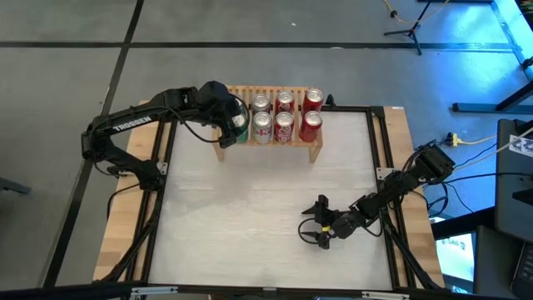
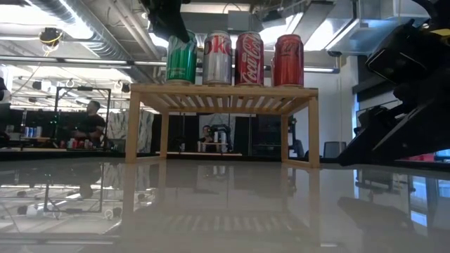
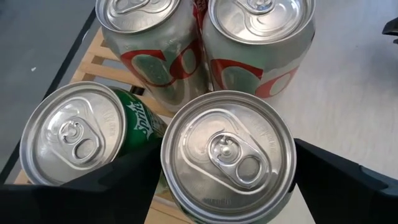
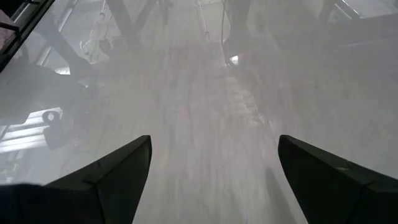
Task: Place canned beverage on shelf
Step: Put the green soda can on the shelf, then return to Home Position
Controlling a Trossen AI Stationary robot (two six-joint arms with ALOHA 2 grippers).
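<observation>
Holding position over the left end of the shelf [image 1: 314,154], my left gripper [image 3: 227,174] has one finger on each side of the can [image 3: 227,157] I am placing. The left wrist view shows the dark fingers [image 3: 118,180] flanking its body. They look closed against it, though the contact lines themselves are hidden below the lid.

Can position: upright, long axis vertical, lid facing my wrist camera. In the high view it sits at the shelf's left end, at about 9 o'clock from the two silver cans [image 1: 262,117]. A green can [image 3: 71,140] stands just beside it. The low view shows the can [image 2: 181,57] I am placing first in the front row, with a silver and two red cans following to the right.

Judgement: the base appears on or very near the slats, so the next move is a straight release and vertical lift. The neighbours stand close, leaving little room for my fingers to spread.

My right gripper [image 1: 320,223] rests on the table [image 1: 250,208] towards 5 o'clock, well apart from the shelf, fingers spread with nothing between them.
</observation>
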